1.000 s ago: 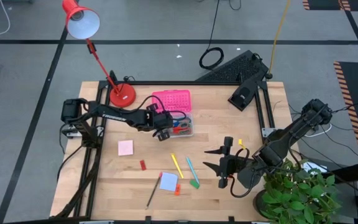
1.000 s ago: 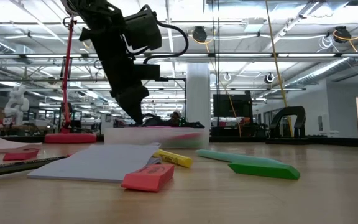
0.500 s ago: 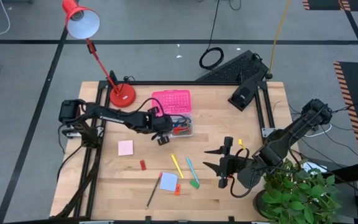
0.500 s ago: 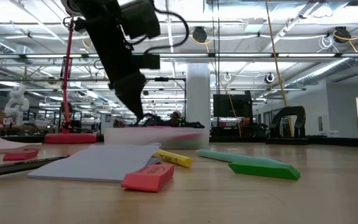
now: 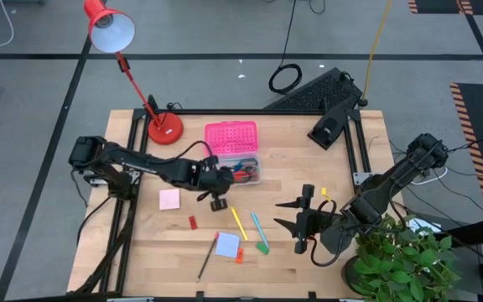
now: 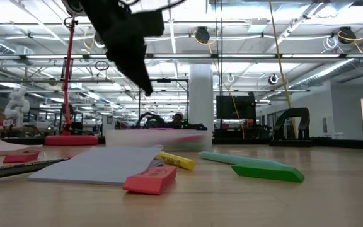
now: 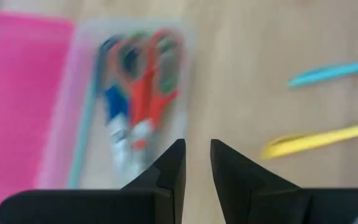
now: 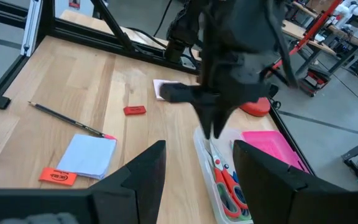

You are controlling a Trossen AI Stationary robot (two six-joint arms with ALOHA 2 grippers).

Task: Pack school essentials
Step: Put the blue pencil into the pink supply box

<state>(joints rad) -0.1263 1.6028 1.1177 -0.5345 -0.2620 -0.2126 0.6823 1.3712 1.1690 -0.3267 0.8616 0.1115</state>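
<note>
Looking down from the high view, the left gripper (image 5: 219, 200) hangs just beside the clear box (image 5: 243, 169), its pink lid (image 5: 231, 136) folded back so the tray lies open for packing. Loose items lie ahead of it: a yellow pencil (image 5: 239, 223), a teal pencil (image 5: 258, 227), a green eraser (image 5: 262, 247), a blue note pad (image 5: 227, 244), a pink note pad (image 5: 169, 199), and a small red eraser (image 5: 193, 222). The right gripper (image 5: 300, 222) waits just right of the table's middle, jaws spread. A red desk lamp (image 5: 164, 128) stands behind.

From the low view, the left arm sits raised above the box, leaving the table items unobstructed.

From the left wrist view, the jaws stand nearly together, pinching nothing; scissors (image 7: 146, 81) already rest inside the box.

From the right wrist view, a dark pencil (image 8: 67, 118) lies apart.
</note>
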